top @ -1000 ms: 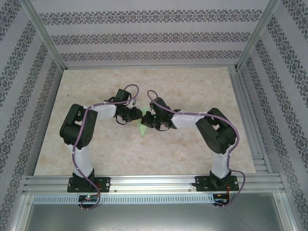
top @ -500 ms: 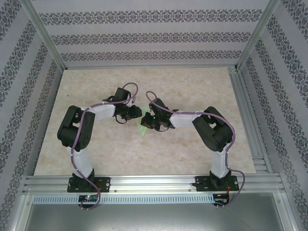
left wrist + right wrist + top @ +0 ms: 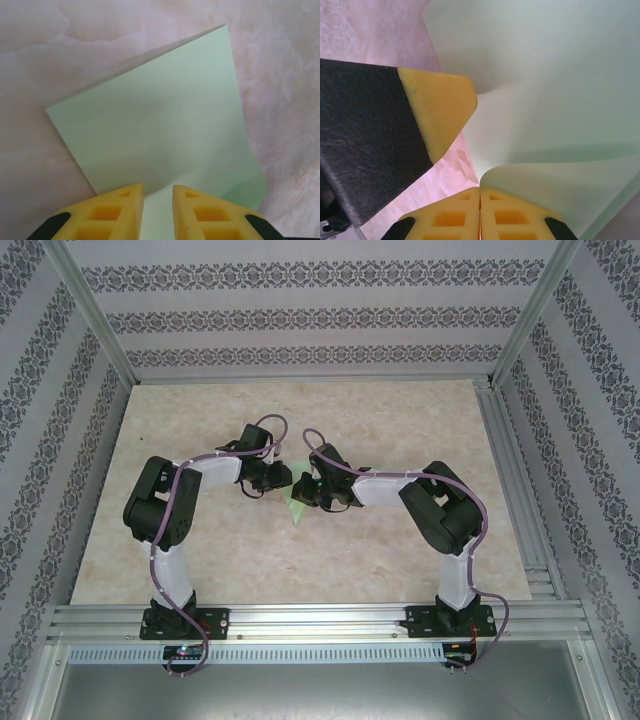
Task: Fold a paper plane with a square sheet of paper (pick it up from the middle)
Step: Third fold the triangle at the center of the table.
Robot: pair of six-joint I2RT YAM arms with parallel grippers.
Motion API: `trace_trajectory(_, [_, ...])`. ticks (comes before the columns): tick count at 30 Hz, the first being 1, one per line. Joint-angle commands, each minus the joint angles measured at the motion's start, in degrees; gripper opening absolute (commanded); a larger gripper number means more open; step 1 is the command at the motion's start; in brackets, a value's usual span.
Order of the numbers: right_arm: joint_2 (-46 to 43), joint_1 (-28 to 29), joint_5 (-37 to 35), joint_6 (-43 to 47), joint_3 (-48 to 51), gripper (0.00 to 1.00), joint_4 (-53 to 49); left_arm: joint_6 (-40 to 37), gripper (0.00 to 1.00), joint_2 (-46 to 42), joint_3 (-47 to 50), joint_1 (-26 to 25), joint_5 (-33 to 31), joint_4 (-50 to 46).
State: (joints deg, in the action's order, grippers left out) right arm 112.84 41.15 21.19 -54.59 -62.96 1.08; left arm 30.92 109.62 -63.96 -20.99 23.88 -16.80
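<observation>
The square sheet of paper point(image 3: 296, 505) lies at the middle of the top frame on the marbled table point(image 3: 400, 420), bent and partly lifted, and spans most of the left wrist frame point(image 3: 165, 125). At the bottom of the right wrist frame the right gripper point(image 3: 480, 192) is pressed closed, pinching a curled flap of the sheet. The left gripper point(image 3: 158, 197), bottom centre of its own frame, stands narrowly parted with the sheet's near edge running into the gap.

Left arm point(image 3: 172, 575), right arm point(image 3: 458, 585): white links, black joints, purple cables point(image 3: 176, 502); tool fingers point(image 3: 117, 212) yellow.
</observation>
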Motion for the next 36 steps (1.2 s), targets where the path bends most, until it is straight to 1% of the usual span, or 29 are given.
trace_trajectory(1, [1.9,0.2,0.6,-0.3,-1.5,0.09,0.8,-0.5,0.24,0.9,-0.6,0.6,-0.2,-1.7])
trace_trajectory(36, [3.3,-0.4,-1.6,-1.1,-1.3,0.11,2.3,-0.4,0.23,0.7,0.3,0.5,0.6,-1.1])
